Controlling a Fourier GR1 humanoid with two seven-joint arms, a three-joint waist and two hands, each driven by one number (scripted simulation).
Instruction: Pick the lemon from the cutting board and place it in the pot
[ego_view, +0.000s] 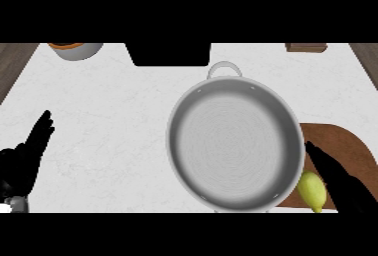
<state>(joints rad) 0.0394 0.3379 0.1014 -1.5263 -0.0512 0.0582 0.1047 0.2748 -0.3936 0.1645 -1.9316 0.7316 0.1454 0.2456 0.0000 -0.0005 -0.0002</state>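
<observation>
I'm reaching my right hand (336, 180), fingers straight and holding nothing, beside the lemon (311, 191); should curl around it before lifting toward the pot (235, 142).

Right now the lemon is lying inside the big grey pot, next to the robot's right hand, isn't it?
Not quite. The head view shows the lemon on the brown cutting board, outside the pot, which holds nothing. It does lie next to the right hand.

One head view looks steeply down on the counter (111, 100), hands entering from below.
</observation>
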